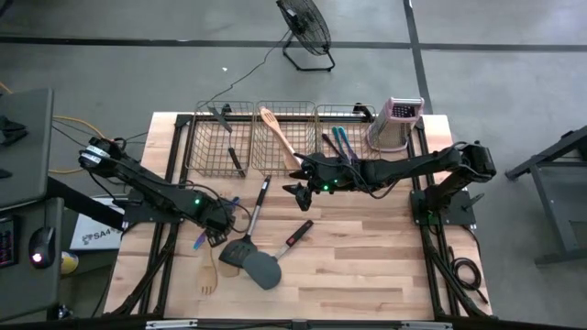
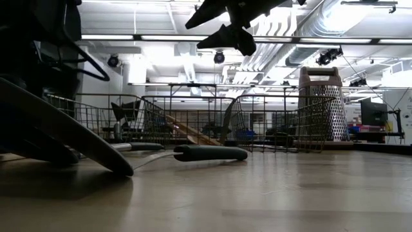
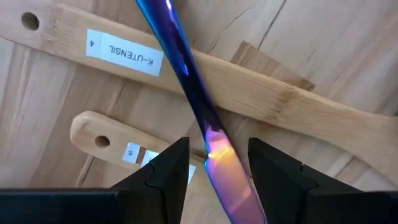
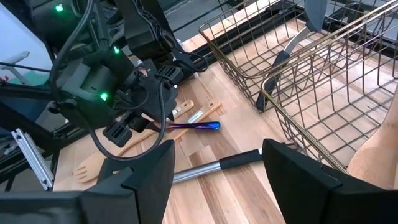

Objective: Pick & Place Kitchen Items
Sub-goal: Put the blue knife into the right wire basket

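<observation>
A slim blue-purple piece (image 3: 186,74) lies slanting across two pale wooden utensils (image 3: 267,96) (image 3: 99,134) on the table's left part. My left gripper (image 3: 217,142) points down over it, open, with one finger on either side of the piece and a small gap showing on each side. The right wrist view shows that piece (image 4: 198,126) sticking out from under the left gripper (image 4: 134,127). My right gripper (image 1: 298,191) hangs open above the table's middle, near the baskets, with nothing between its fingers (image 4: 146,177).
Three wire baskets (image 1: 220,137) (image 1: 286,147) (image 1: 344,124) line the far edge, a wooden spoon (image 1: 275,128) in the middle one. A metal grater (image 1: 401,124) stands far right. Two dark grey spatulas (image 1: 261,268) and a wooden fork (image 1: 209,275) lie near the left gripper.
</observation>
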